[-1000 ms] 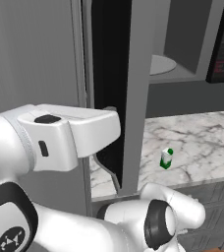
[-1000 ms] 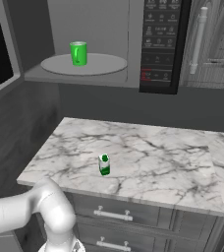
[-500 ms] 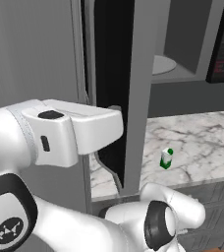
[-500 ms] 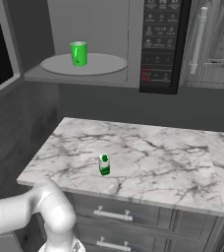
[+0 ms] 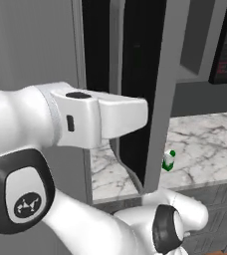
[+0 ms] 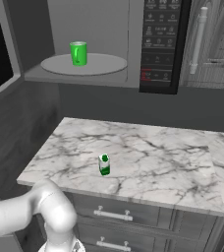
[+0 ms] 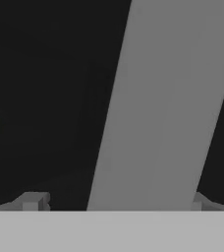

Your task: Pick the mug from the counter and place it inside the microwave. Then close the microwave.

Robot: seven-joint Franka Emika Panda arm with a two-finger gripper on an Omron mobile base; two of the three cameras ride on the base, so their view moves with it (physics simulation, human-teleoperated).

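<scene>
Door (image 5: 143, 89) of the microwave stands open edge-on in your left base view. Your right base view shows the mug (image 6: 78, 53) on the white plate (image 6: 106, 64) inside, a small carton (image 6: 104, 165) on the worktop (image 6: 153, 157). Your hand view shows the fingers (image 7: 33, 201) spread wide, a grey bar between them.

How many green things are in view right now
2: the mug stands on the white plate inside the microwave; the small green-and-white carton stands on the counter.

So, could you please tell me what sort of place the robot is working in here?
A kitchen, computer-rendered by the look of it: a microwave stands open with a green mug on its plate, above a marble counter with grey drawers beneath.
</scene>
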